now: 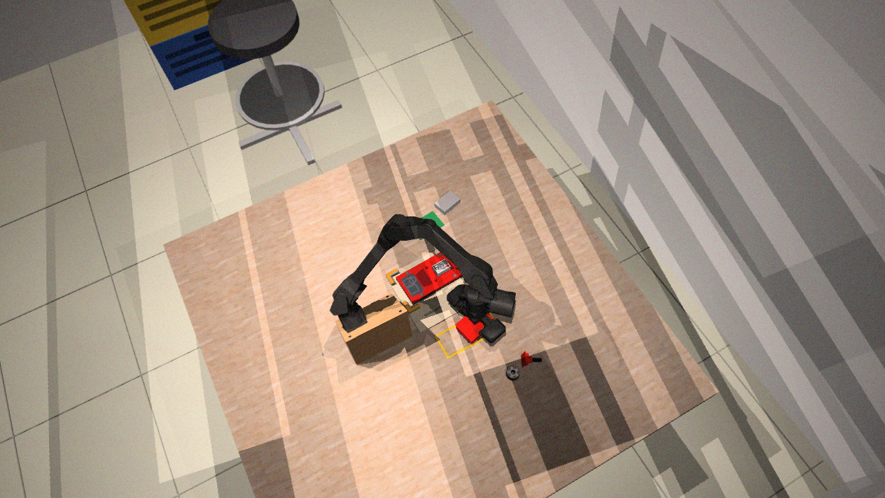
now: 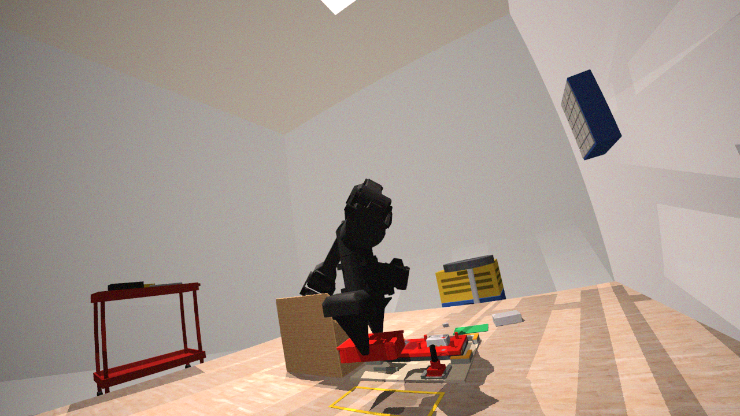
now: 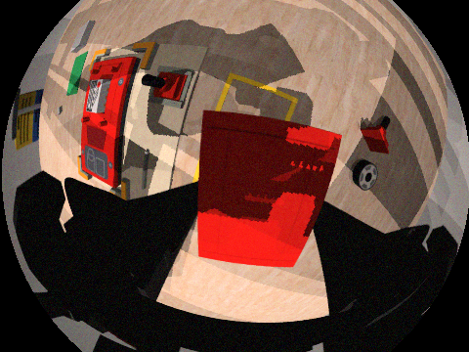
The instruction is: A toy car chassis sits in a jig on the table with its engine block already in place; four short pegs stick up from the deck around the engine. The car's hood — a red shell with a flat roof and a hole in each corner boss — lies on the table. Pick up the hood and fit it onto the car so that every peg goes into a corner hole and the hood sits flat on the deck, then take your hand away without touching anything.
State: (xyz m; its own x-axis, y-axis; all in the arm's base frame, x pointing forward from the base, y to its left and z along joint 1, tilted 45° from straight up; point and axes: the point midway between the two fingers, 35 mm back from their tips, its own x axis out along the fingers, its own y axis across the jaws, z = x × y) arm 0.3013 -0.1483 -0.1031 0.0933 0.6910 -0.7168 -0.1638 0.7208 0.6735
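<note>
The red hood [image 1: 468, 330] [image 2: 380, 351] [image 3: 259, 235] is off the table, roof up, above its shadow. My gripper [image 1: 476, 324] [image 2: 373, 342] [image 3: 260, 198] is shut on its two sides. The hood hangs beside the jig, on the side of the yellow outline. The red chassis [image 1: 424, 278] [image 2: 414, 348] [image 3: 115, 117] sits in the jig [image 3: 134, 142] with the pale engine block [image 1: 441, 266] [image 2: 437, 340] [image 3: 97, 97] on its deck. Short red pegs [image 2: 456, 335] [image 3: 104, 123] stand around the engine. The hood's corner holes cannot be made out.
A red piece with a black upright [image 2: 436, 368] [image 3: 172, 87] stands beside the chassis. A yellow outline [image 1: 448, 357] [image 3: 264, 88] marks the table. A wheel [image 3: 368, 176], another red piece [image 1: 525, 359], a green plate [image 2: 472, 329], a grey block [image 2: 507, 318] and the arm's wooden base [image 2: 305, 331] are around.
</note>
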